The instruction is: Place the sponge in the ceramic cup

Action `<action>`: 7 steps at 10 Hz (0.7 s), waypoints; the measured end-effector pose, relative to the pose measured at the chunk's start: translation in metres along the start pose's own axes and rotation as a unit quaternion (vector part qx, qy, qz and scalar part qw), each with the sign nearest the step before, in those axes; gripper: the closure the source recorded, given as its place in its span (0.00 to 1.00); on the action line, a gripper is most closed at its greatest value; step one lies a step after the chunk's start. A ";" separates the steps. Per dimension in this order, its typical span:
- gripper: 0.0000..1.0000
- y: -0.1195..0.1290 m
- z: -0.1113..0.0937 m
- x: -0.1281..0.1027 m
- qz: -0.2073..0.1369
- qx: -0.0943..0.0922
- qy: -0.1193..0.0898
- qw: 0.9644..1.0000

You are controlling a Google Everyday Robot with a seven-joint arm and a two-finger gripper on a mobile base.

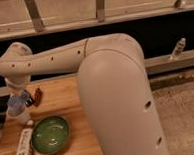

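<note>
**Sponge held right over the cup**

The arm [111,86] fills the right and middle of the view and reaches left, its wrist bent down at the far left of the counter [67,106]. That bend puts the gripper [17,103] above the cup, which is likely why it is posed this way.

The green bowl [50,135] sits at the near left, and the white box [24,146] lies just left of it along the counter's edge. The cup [21,117] stands upright beyond the box, directly under the gripper. A dark red object [37,97] lies just right of the gripper, apart from the cup.

The sponge [15,101] shows as a pale blue patch at the gripper's tip, just above the cup's rim. The fingers appear to be closed on it, with the sponge between them, not down in the cup. I judge the sponge is lined up for a drop; whether it is centred over the mouth cannot be told.
</note>
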 end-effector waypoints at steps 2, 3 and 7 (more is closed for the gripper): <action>1.00 0.004 0.010 -0.001 -0.007 -0.007 0.011 1.000; 1.00 0.008 0.014 -0.003 -0.009 -0.013 0.015 1.000; 1.00 0.012 0.031 -0.003 -0.019 -0.021 0.042 0.999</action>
